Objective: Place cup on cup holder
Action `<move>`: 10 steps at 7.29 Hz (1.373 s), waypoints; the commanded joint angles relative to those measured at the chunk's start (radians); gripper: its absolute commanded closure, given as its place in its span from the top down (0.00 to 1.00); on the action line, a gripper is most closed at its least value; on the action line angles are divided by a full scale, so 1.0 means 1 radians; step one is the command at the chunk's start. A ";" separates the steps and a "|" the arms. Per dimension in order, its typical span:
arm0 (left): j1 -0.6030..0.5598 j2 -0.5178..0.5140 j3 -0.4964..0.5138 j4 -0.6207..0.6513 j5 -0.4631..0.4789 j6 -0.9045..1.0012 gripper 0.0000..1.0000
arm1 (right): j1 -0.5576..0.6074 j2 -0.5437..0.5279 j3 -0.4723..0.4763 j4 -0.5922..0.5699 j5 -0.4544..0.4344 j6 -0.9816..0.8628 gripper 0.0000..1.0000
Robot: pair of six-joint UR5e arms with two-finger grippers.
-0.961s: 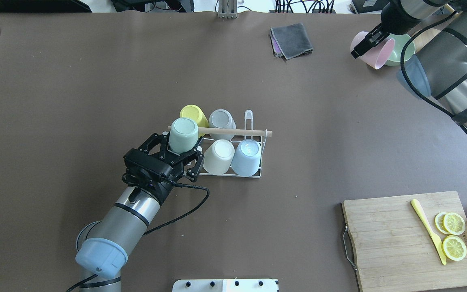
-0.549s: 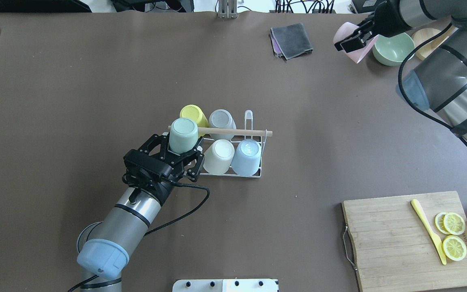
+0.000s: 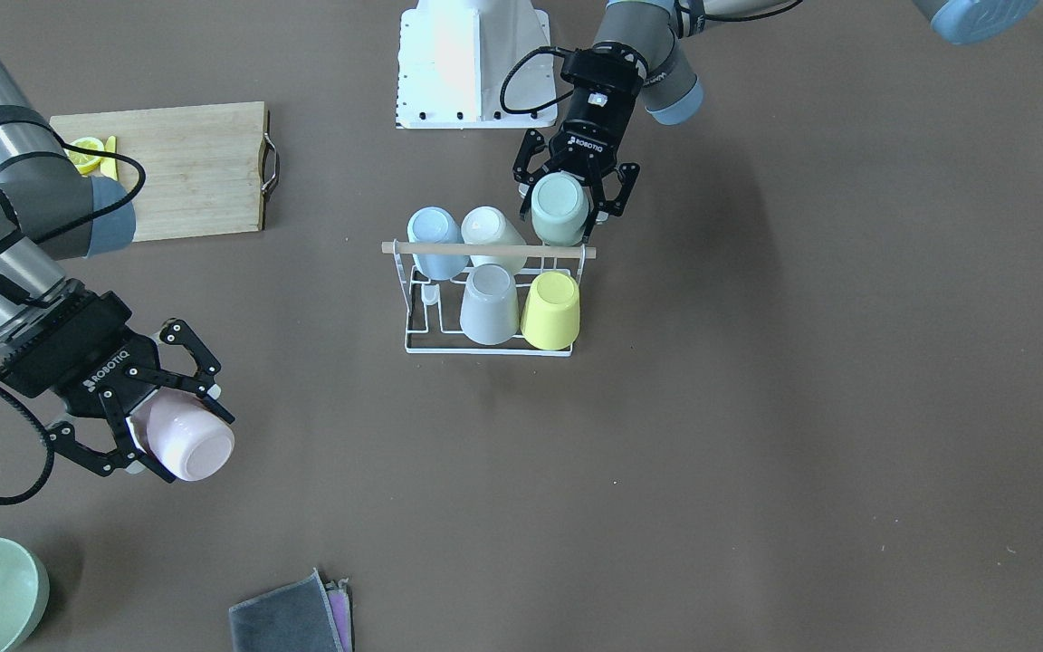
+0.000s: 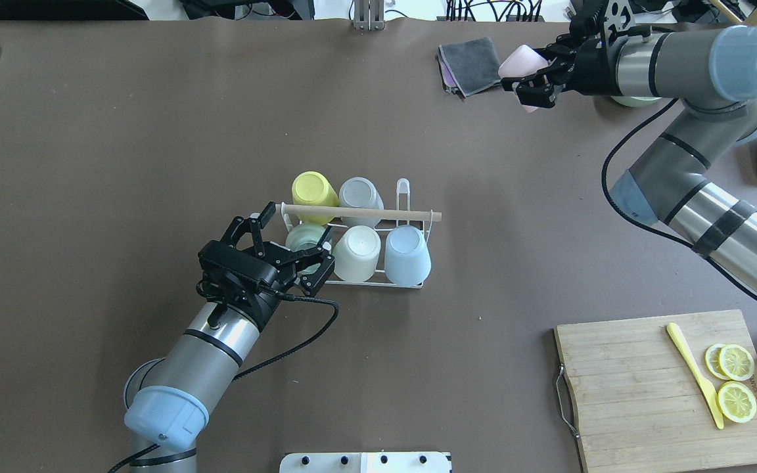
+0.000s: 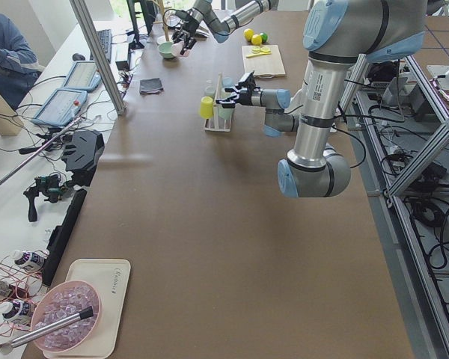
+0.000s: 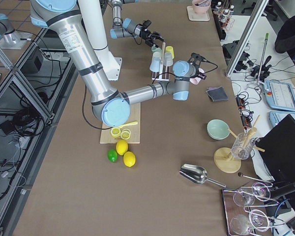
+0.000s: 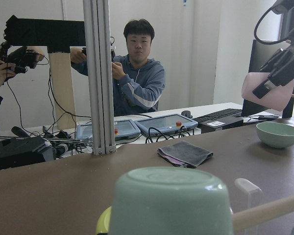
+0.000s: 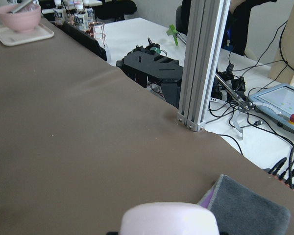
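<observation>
Mint cup [image 3: 560, 206] inverted on cup holder [image 4: 411, 215], end of robot-side row, holder bearing weight. Left gripper [image 3: 567, 214] fingers spread either side, no clamp needed. Right gripper [image 3: 179, 435] fingers pinching pink cup [image 3: 191, 442], aloft, well apart from cup holder, probably bound for its bare prong [image 4: 403, 189].

Silver arms [image 4: 213, 347], blue caps [image 4: 165, 412], black claws [image 4: 296, 242]

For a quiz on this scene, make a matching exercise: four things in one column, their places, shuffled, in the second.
1 pink cup
2 mint cup
3 yellow knife
4 grey cloth

A on the cutting board
B lying on the table
C in the right end effector
D on the cup holder

Pairs: 1-C, 2-D, 3-A, 4-B
</observation>
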 commanded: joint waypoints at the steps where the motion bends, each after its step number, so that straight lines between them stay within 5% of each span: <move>1: -0.001 0.000 0.000 -0.001 0.005 0.000 0.98 | -0.030 0.014 -0.077 0.256 -0.021 0.174 0.00; 3: -0.013 0.005 -0.038 0.001 0.002 0.002 0.98 | -0.089 0.051 -0.092 0.368 -0.075 0.318 0.00; 4: -0.030 0.032 -0.151 0.030 -0.017 0.032 0.98 | -0.134 0.105 -0.176 0.469 -0.122 0.372 0.00; 6: -0.107 0.180 -0.329 0.055 -0.204 0.078 0.98 | -0.162 0.154 -0.223 0.575 -0.204 0.414 0.00; 7: -0.168 0.202 -0.325 0.062 -0.287 0.072 0.98 | -0.177 0.162 -0.229 0.642 -0.239 0.414 0.00; 10: -0.468 0.200 -0.327 0.370 -0.689 -0.017 0.98 | -0.216 0.165 -0.246 0.766 -0.282 0.403 0.00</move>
